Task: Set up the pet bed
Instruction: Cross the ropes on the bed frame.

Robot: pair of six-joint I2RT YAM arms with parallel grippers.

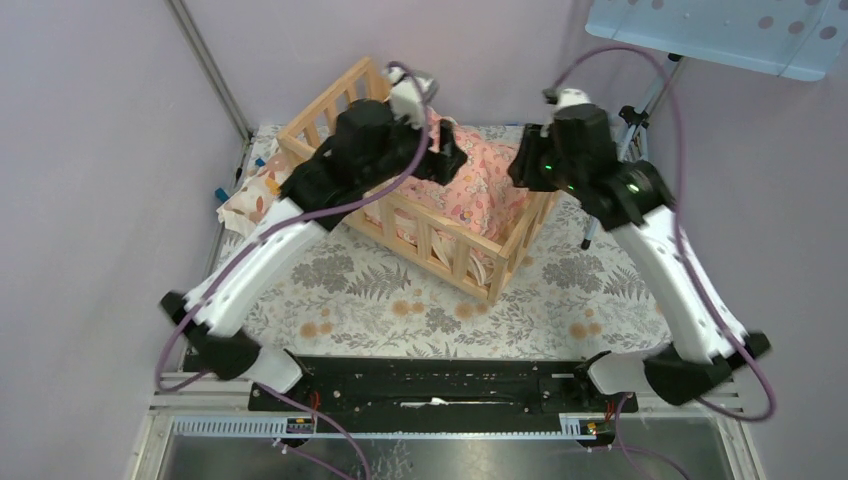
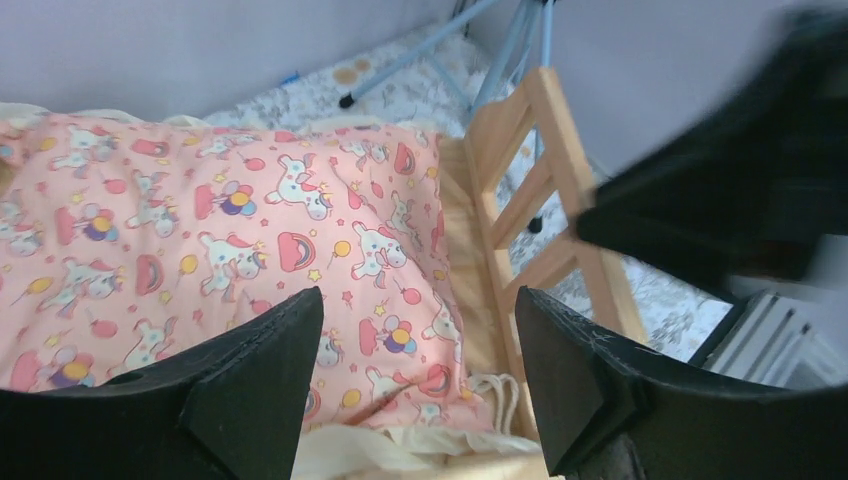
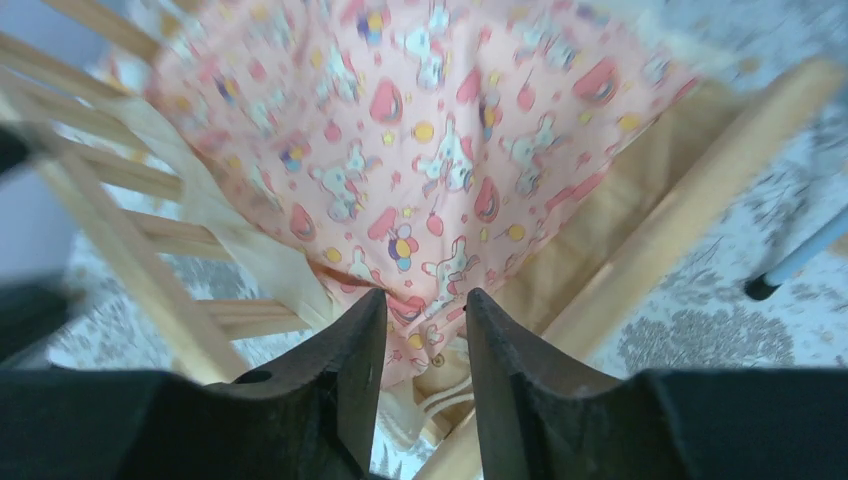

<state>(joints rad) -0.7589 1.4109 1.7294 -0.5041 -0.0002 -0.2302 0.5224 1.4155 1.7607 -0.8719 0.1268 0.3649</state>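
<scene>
light natural-wood slatted pet bed (image 1: 440, 252) on floral-print tablecloth (image 1: 400, 300), mid-table | pink patterned ruffled cushion (image 1: 485, 190) inside bed, toward its right end | small cream leaf-print pillow (image 1: 250, 195) on cloth, just left of bed | left gripper (image 1: 452, 150) over cushion | right gripper (image 1: 518, 168) over bed's right end

Left arm (image 1: 262, 258) stretched forward and inward, left gripper (image 2: 415, 300) ahead of its wrist, jaws spread wide, right arm (image 1: 672, 270) angled inward, right gripper (image 3: 425, 300) pitched downward, fingers (image 3: 350, 350) only narrowly parted, left gripper opposite it
</scene>
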